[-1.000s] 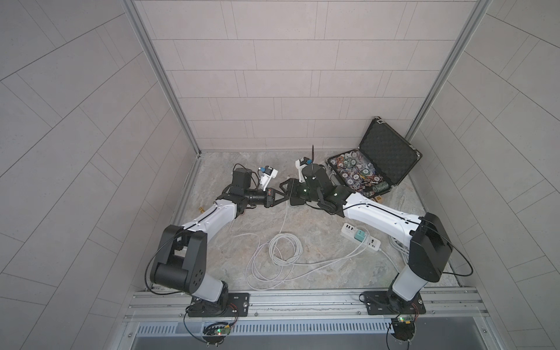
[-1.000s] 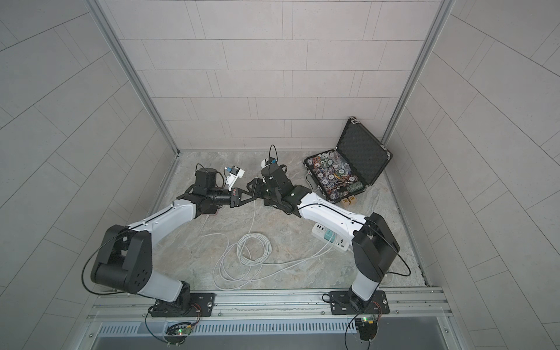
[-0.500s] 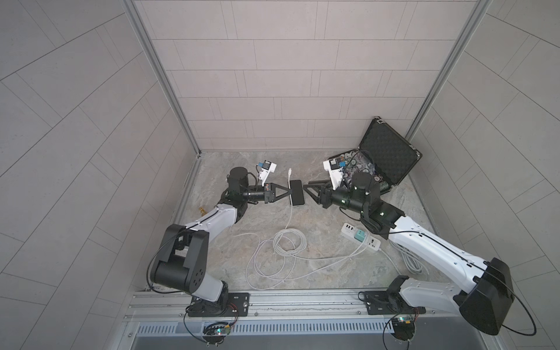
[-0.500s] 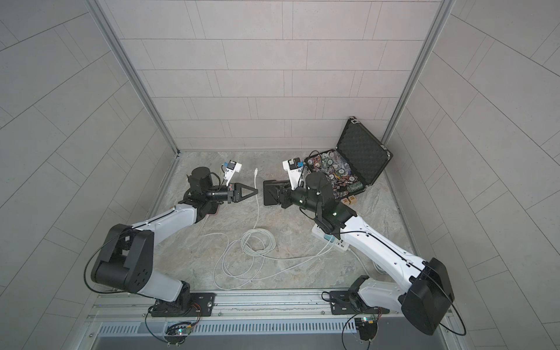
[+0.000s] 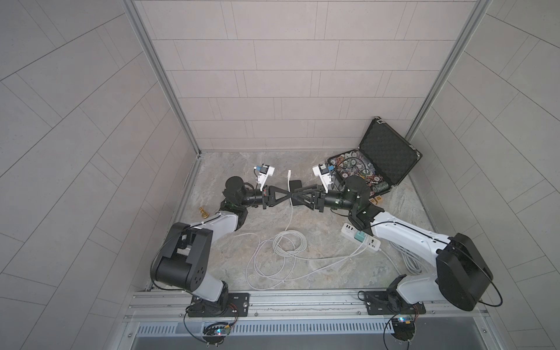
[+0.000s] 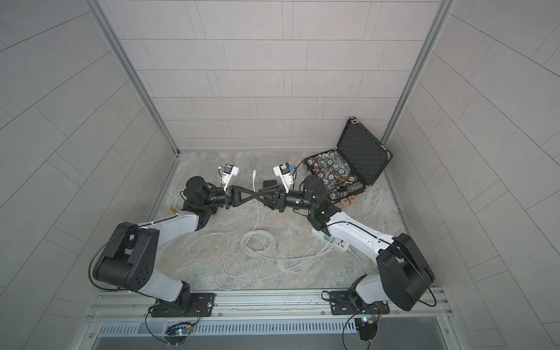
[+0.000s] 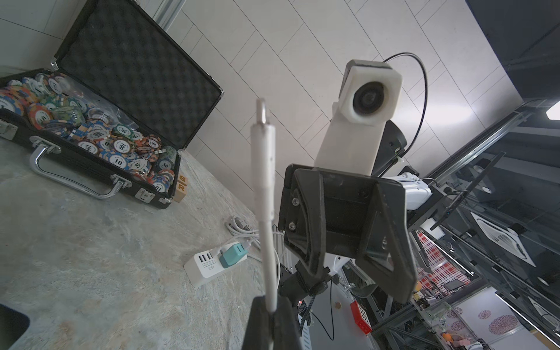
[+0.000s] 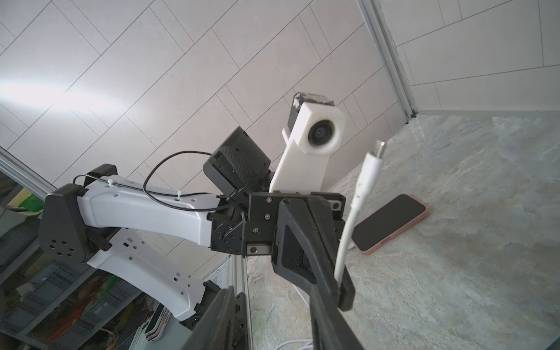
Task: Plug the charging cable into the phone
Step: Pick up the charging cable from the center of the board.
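Our right gripper (image 5: 295,197) has closed the gap and now meets the left gripper (image 8: 341,288), its fingers apart beside the charging cable (image 7: 263,169), which the left clamps below the plug. The phone (image 8: 391,222) lies flat on the table (image 8: 485,272) just beyond. We judge a regrasp nearer the plug comes next.

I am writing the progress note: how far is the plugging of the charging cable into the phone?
Done: the left gripper is shut on the charging cable, with its plug end free. In hand: the right gripper stands open facing it, holding nothing. Left: the phone lies flat on the table, and the plug is not in it.
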You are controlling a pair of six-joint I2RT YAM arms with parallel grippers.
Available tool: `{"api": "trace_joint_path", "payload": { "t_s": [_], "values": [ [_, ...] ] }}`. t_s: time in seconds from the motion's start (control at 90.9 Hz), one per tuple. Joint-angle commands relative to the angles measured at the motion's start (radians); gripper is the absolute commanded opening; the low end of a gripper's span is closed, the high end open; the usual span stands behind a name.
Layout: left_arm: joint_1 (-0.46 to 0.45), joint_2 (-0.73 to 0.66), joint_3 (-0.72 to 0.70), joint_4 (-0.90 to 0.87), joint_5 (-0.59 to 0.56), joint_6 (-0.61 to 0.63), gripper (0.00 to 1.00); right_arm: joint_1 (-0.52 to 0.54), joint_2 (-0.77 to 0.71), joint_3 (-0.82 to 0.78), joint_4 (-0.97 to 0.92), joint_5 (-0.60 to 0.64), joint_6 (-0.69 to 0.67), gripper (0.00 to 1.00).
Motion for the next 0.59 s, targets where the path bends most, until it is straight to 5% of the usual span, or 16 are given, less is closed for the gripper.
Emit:
{"api": "trace_joint_path", "payload": {
  "t_s": [0.0, 0.583],
  "values": [
    [-0.006, -0.025, -0.011, 0.010, -0.002, 0.025, 0.00, -0.002, 0.023, 0.050, 0.041, 0.017, 0.016, 0.42],
    [-0.007, -0.050, -0.021, 0.021, 0.004, 0.022, 0.00, -0.002, 0.183, 0.175, -0.020, 0.061, 0.061, 0.43]
  ]
}}
